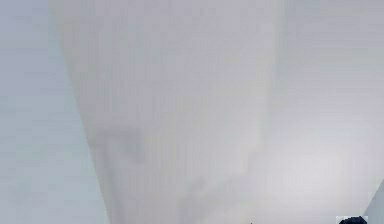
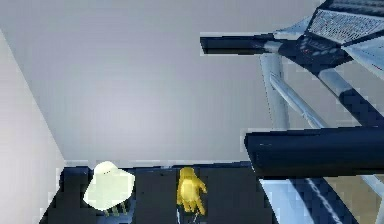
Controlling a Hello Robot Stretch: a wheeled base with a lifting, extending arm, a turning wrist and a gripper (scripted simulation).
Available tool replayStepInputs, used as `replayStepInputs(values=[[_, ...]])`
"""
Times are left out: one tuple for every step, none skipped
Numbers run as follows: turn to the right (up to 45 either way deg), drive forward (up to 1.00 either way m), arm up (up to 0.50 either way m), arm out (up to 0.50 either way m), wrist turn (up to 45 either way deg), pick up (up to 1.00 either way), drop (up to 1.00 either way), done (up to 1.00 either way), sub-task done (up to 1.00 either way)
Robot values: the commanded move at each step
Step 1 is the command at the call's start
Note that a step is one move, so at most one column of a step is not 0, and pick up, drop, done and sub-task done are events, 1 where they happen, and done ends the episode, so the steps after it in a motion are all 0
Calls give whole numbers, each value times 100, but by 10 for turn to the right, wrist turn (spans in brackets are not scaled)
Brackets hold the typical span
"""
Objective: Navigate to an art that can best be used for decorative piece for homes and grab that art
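On a dark surface stands a golden figurine; treadmill nearby.

Nothing legible: no text, label, number or sign to read. Pale marks on the treadmill console, far right in the arm side view, too small to make out.
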Motion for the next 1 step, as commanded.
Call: replayStepInputs(values=[[0,0,10,0,0,0,0,0,0]])
